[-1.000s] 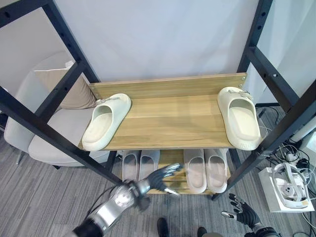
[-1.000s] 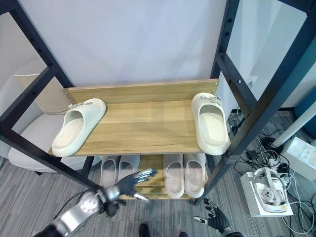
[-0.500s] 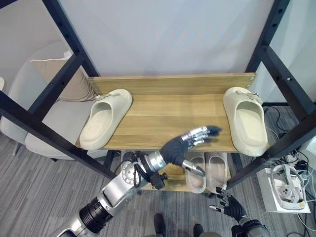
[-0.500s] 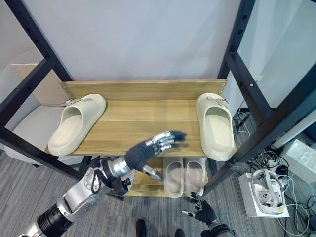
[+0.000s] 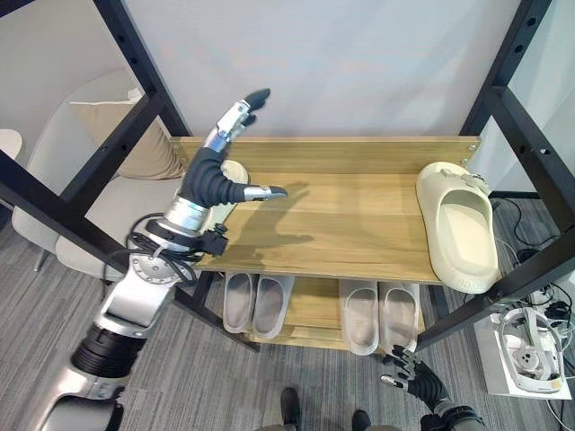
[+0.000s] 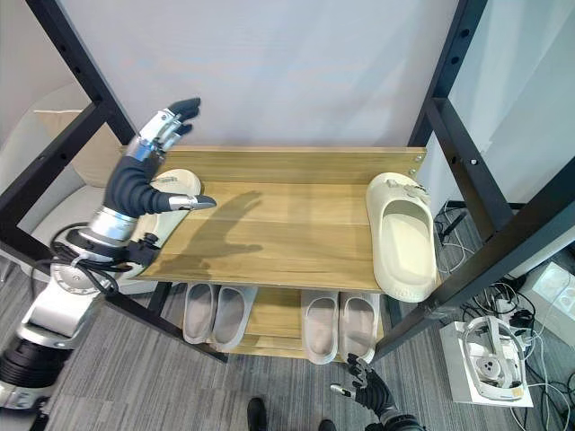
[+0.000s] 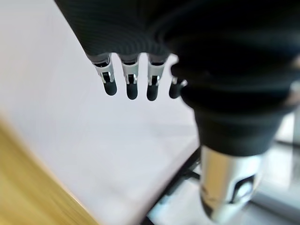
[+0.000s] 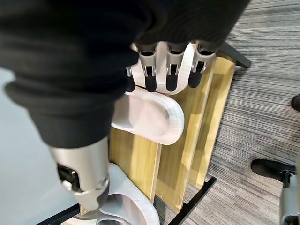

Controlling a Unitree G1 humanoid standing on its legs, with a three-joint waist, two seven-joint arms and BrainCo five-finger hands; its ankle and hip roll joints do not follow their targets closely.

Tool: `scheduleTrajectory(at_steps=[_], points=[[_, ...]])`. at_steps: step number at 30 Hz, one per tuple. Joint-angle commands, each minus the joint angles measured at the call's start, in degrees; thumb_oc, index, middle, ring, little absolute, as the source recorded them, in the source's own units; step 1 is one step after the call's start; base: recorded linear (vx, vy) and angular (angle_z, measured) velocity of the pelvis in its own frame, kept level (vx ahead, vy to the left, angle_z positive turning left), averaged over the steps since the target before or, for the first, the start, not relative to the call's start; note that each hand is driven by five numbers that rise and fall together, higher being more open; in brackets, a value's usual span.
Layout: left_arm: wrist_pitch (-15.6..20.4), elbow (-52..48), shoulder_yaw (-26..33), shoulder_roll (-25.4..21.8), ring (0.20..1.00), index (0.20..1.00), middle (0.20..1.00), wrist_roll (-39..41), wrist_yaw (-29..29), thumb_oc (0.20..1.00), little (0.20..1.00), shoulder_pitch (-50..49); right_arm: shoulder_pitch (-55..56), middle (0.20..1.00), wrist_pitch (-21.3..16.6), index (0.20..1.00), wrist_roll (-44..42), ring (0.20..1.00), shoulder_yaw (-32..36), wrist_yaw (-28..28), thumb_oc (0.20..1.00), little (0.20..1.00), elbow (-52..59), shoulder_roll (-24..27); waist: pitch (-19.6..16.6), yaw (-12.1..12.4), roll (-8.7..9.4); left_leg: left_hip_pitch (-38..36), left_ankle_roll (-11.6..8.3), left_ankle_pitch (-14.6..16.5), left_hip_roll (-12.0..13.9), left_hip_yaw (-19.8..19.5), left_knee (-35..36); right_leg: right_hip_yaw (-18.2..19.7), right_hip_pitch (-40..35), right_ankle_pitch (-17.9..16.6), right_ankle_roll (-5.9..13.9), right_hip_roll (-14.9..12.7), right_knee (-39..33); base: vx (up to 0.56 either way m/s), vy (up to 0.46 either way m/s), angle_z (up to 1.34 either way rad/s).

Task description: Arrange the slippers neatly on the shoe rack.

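My left hand (image 5: 213,175) is raised in the upper left of the frame above the left end of the shoe rack (image 5: 332,220), fingers (image 5: 235,115) stretched straight and spread, thumb out to the side, holding nothing. It hovers over one cream slipper (image 6: 171,193) lying at the left end of the top shelf, mostly hidden behind my palm. The other cream slipper (image 5: 460,224) lies at the right end of that shelf, well apart from the first. On the lower shelf sit two pairs of pale grey slippers (image 5: 253,303), one left of centre, one right. My right hand (image 5: 409,377) hangs low at the bottom right of the frame, fingers loosely spread, empty. A grey chair (image 5: 67,180) with a beige cushion (image 5: 135,148) stands at the left edge.
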State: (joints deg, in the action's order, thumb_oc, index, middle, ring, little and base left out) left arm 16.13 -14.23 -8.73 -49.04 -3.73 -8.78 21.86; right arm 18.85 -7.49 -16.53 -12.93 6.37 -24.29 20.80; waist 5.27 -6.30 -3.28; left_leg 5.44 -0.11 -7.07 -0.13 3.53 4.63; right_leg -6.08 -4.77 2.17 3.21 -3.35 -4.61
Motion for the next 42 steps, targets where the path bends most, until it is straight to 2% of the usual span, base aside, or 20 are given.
scheduleTrajectory(at_steps=[1, 4, 5, 11, 13, 15, 18, 23, 30, 37, 38, 39, 42], points=[[-0.03, 6.03, 1.11, -2.2, 1.0, 1.0, 1.0, -23.53, -11.12, 1.0, 1.0, 5.7, 0.1, 1.0, -4.68, 1.0, -1.66, 1.0, -0.88, -0.18, 1.0, 1.0, 4.27, 1.17, -0.75, 0.85, 0.94, -5.77, -3.53, 8.7, 2.38, 0.05, 0.37, 0.38, 3.04, -2.46, 4.87, -3.22, -0.31, 0.05, 0.005, -0.03], [-2.29, 8.9, 1.09, -5.79, 1.0, 1.0, 1.0, -30.1, -13.84, 1.0, 1.0, 5.71, 0.09, 1.0, -5.16, 1.0, -1.78, 1.0, -1.05, -0.27, 1.0, 1.0, 4.84, 1.8, -0.83, 0.69, 0.87, -5.78, -3.55, 8.85, 2.36, 0.19, 0.37, 0.61, 3.11, -2.5, 4.99, -3.23, -0.33, 0.04, 0.002, -0.08], [-4.41, 11.57, 0.38, -8.26, 1.0, 1.0, 1.0, -34.65, -15.44, 1.0, 1.0, 5.84, 0.1, 1.0, -5.53, 1.0, -2.08, 1.0, -1.05, -0.49, 1.0, 1.0, 5.35, 2.39, -0.84, 0.56, 0.81, -5.82, -3.58, 8.92, 2.41, 0.39, 0.37, 0.76, 3.2, -2.53, 5.11, -3.19, -0.31, 0.04, -0.002, -0.08], [-6.76, 16.04, -0.39, -13.18, 1.0, 1.0, 1.0, -40.9, -15.59, 1.0, 1.0, 3.46, 0.17, 1.0, -5.95, 1.0, -2.84, 1.0, -0.57, -0.81, 1.0, 1.0, 6.63, 3.2, -0.74, 0.08, 0.62, -5.82, -3.55, 9.22, 2.44, 1.2, 0.37, 1.8, 3.92, -2.79, 5.29, -3.14, -0.17, 0.02, 0.005, -0.09], [-6.51, 16.39, 0.45, -14.11, 1.0, 1.0, 1.0, -41.34, -15.01, 1.0, 1.0, 1.41, 0.36, 1.0, -6.01, 1.0, -3.14, 1.0, -0.3, -0.72, 1.0, 1.0, 6.96, 3.21, -0.75, 0.02, 0.6, -5.84, -3.51, 9.31, 2.51, 1.58, 0.37, 2.23, 4.22, -2.91, 5.36, -3.14, -0.17, 0.02, 0.008, -0.17], [-7.43, 19.46, 3.47, -17.71, 1.0, 1.0, 1.0, -43.95, -14.06, 1.0, 1.0, -5.11, 1.19, 1.0, -6.23, 1.0, -4.27, 1.0, 1.29, -0.84, 1.0, 1.0, 7.1, 2.93, -0.56, -0.05, 0.53, -5.59, -3.41, 9.39, 2.64, 2.53, 0.37, 3.23, 5.12, -3.28, 5.44, -3.02, -0.12, 0.04, 0.016, -0.24], [-8.36, 22.59, 4.25, -19.11, 1.0, 1.0, 1.0, -45.46, -13.63, 1.0, 1.0, -7.36, 1.76, 1.0, -6.3, 1.0, -4.66, 1.0, 1.82, -0.69, 1.0, 1.0, 7.43, 3.01, -0.6, -0.36, 0.47, -5.52, -3.34, 9.54, 2.63, 2.77, 0.37, 3.49, 5.31, -3.28, 5.44, -2.99, -0.15, 0.04, 0.01, -0.23], [-10.26, 27.23, 1.73, -19.2, 1.0, 1.0, 1.0, -47.07, -13.55, 1.0, 1.0, -4.92, 2.14, 1.0, -6.37, 1.0, -4.98, 1.0, 2.24, -0.94, 1.0, 1.0, 8.44, 3.35, -0.25, -1.05, 0.39, -5.33, -3.23, 9.65, 2.57, 2.99, 0.37, 3.79, 5.74, -3.44, 5.65, -2.99, -0.19, 0.02, 0.011, -0.03], [-13.7, 34.26, -3.59, -18.31, 1.0, 1.0, 1.0, -47.32, -14.19, 1.0, 1.0, 3.64, 2.39, 1.0, -5.99, 1.0, -5.66, 1.0, 2.74, -1.4, 1.0, 1.0, 8.95, 3.33, 0.5, -2.7, 0.44, -4.63, -3.02, 9.8, 2.51, 4.28, 0.37, 5.39, 7.47, -4.06, 6.01, -2.98, -0.1, 0.01, 0.023, -0.14], [-14.76, 35.91, -6.32, -18.74, 1.0, 1.0, 1.0, -46.65, -14.2, 1.0, 1.0, 8.93, 2.14, 1.0, -5.83, 1.0, -5.79, 1.0, 3.1, -1.71, 1.0, 1.0, 9.35, 3.18, 1.03, -3.14, 0.27, -4.06, -2.93, 9.85, 2.36, 4.94, 0.37, 6.1, 8.61, -4.52, 6.15, -3.12, -0.03, 0.0, 0.01, -0.12], [-14.86, 35.74, -6.38, -18.71, 0.702, 0.702, 0.702, -46.4, -14.27, 0.702, 0.702, 9.56, 2.16, 1.0, -5.76, 1.0, -5.72, 1.0, 3.14, -1.81, 1.0, 1.0, 9.42, 3.1, 1.07, -3.2, 0.21, -4.01, -2.91, 9.88, 2.34, 4.92, 0.37, 6.16, 8.69, -4.55, 6.16, -3.14, -0.02, 0.0, 0.0, 0.0], [-14.9, 35.46, -6.51, -18.76, 0.2, 0.2, 0.2, -46.26, -14.29, 0.2, 0.2, 10.01, 2.12, 1.0, -5.75, 1.0, -5.73, 1.0, 3.12, -1.88, 1.0, 1.0, 9.41, 3.06, 1.15, -3.23, 0.14, -3.92, -2.89, 9.85, 2.34, 4.89, 0.37, 6.19, 8.76, -4.56, 6.15, -3.18, 0.0, 0.0, 0.0, 0.0], [-14.59, 35.95, -7.89, -18.17, 0.2, 0.2, 0.2, -45.64, -14.25, 0.2, 0.2, 11.62, 2.03, 1.0, -5.67, 1.0, -5.97, 1.0, 2.87, -1.86, 1.0, 1.0, 9.73, 3.24, 1.3, -3.62, -0.02, -3.8, -2.85, 9.87, 2.27, 4.93, 0.37, 6.37, 9.03, -4.69, 6.19, -3.2, 0.05, 0.0, 0.0, 0.0]])
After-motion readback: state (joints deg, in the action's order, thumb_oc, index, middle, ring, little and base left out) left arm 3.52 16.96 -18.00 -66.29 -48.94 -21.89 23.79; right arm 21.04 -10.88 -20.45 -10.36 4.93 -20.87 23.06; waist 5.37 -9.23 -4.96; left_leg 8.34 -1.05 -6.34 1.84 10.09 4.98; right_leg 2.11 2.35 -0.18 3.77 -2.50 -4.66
